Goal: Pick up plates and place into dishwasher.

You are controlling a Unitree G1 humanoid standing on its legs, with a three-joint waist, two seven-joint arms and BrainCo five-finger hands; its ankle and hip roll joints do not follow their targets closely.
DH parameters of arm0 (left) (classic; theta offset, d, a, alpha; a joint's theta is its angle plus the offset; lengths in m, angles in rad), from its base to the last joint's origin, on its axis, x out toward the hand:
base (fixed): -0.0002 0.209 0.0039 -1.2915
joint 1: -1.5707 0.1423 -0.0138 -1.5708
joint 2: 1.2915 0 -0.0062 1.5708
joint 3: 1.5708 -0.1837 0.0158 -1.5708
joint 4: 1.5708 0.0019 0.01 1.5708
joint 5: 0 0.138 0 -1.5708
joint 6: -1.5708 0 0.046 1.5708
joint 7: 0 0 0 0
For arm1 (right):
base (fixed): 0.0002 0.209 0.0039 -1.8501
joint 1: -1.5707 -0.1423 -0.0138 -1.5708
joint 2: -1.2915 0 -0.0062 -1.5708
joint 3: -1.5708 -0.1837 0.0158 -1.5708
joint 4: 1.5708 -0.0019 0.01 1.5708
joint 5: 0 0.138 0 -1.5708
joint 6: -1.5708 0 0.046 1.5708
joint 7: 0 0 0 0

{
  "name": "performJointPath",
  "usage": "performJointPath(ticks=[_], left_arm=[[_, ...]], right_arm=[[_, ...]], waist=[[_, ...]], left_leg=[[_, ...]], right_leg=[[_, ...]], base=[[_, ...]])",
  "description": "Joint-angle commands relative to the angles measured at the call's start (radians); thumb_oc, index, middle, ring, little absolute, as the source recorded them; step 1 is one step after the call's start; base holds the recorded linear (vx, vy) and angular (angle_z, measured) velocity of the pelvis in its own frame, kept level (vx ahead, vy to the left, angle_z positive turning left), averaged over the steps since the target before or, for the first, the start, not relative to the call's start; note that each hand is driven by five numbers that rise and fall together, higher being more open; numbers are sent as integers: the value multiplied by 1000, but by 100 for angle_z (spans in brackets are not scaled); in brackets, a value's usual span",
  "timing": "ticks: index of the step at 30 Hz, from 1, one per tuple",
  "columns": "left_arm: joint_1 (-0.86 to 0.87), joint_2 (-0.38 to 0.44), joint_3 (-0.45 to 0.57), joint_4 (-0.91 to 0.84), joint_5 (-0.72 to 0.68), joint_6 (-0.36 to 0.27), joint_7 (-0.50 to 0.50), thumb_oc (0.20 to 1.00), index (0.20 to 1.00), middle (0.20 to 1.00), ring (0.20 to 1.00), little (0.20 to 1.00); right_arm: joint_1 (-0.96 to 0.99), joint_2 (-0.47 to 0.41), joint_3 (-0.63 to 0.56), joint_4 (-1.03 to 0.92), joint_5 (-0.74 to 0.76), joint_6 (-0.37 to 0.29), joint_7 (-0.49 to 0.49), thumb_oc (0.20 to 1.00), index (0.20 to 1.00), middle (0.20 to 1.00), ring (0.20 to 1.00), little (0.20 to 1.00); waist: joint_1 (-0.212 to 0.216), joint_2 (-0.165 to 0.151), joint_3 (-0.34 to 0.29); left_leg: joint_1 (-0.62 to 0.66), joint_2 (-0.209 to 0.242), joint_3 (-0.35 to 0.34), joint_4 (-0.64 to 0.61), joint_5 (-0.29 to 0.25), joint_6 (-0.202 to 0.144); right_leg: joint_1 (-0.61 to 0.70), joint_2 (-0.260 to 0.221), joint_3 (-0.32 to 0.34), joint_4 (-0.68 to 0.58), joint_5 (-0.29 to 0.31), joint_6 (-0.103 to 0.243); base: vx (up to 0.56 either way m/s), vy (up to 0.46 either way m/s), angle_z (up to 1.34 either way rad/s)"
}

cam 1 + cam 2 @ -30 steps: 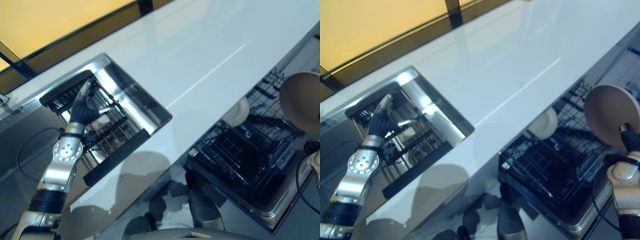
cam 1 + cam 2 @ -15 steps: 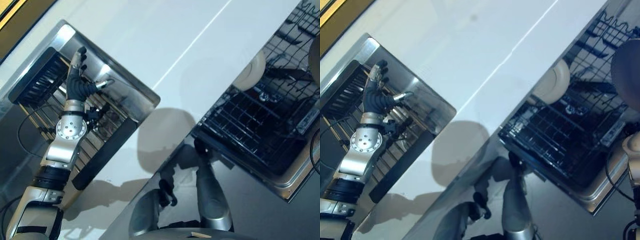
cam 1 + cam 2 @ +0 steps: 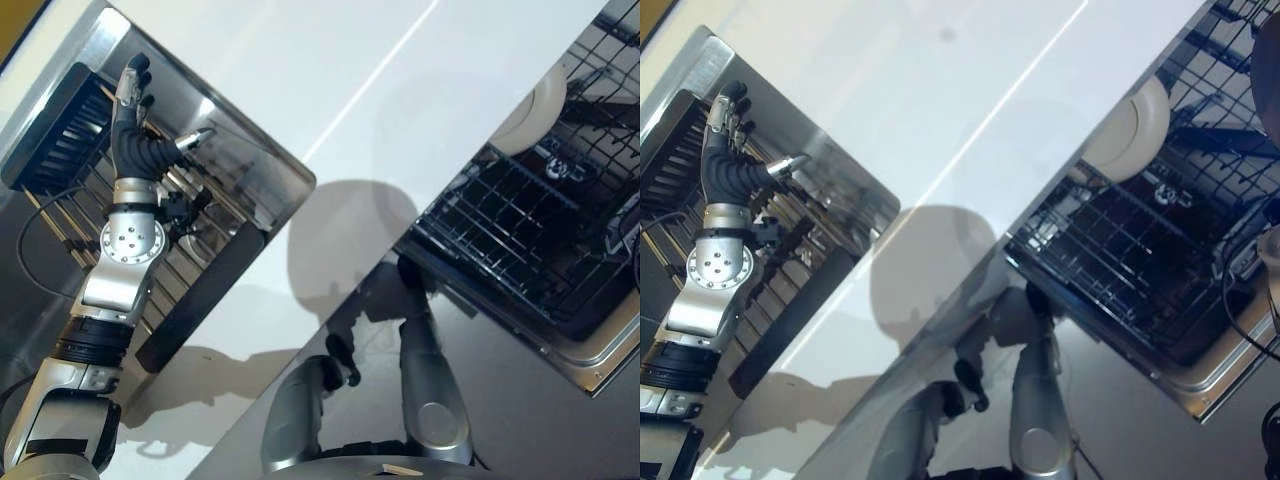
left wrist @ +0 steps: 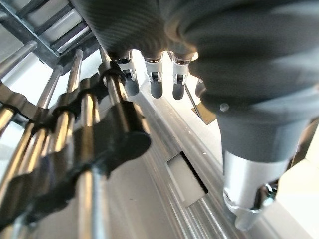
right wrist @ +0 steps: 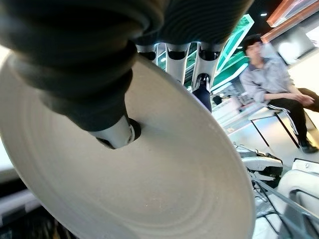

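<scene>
Plate (image 5: 149, 189) pinched in right hand (image 5: 99, 74) (left hand (image 3: 135, 150) open, over sink rack (image 3: 60, 150))

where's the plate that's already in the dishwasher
In the right eye view, the cream plate stands on edge in the dishwasher rack, at its far corner beside the white counter.

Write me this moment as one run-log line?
left hand: open, over sink rack | right hand: pinching beige plate | dishwasher rack: pulled out, one plate loaded

No readable text, labels or numbers on anything
</scene>
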Motion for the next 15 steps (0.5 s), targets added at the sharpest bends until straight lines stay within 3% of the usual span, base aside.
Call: performJointPath(ticks=[1, 7, 15], left_arm=[[21, 57, -39, -5, -43, 5, 6, 1000, 1000, 1000, 1000, 1000], [9, 68, -61, -4, -47, -2, 18, 1000, 1000, 1000, 1000, 1000], [7, 55, -83, -5, -12, -25, 37, 1000, 1000, 1000, 1000, 1000]], right_arm=[[-131, -76, 25, 38, -130, 3, -21, 200, 200, 200, 200, 200], [-200, -110, 136, 82, -208, 36, 29, 200, 200, 200, 200, 200], [-178, -44, 214, 135, -215, 68, 88, 200, 200, 200, 200, 200]], waist=[[20, -39, 20], [39, -47, 20], [65, -53, 20]], left_leg=[[-142, -25, -39, 14, 94, 57], [-196, -35, -62, 23, 106, 52], [-256, -49, -76, 10, 128, 52]], right_leg=[[39, 30, -111, 145, -254, -43], [-13, 22, -131, 164, -248, -41], [-82, 8, -157, 177, -236, -37]], base=[[-2, -52, 3], [3, -47, 3], [6, -37, 6]])
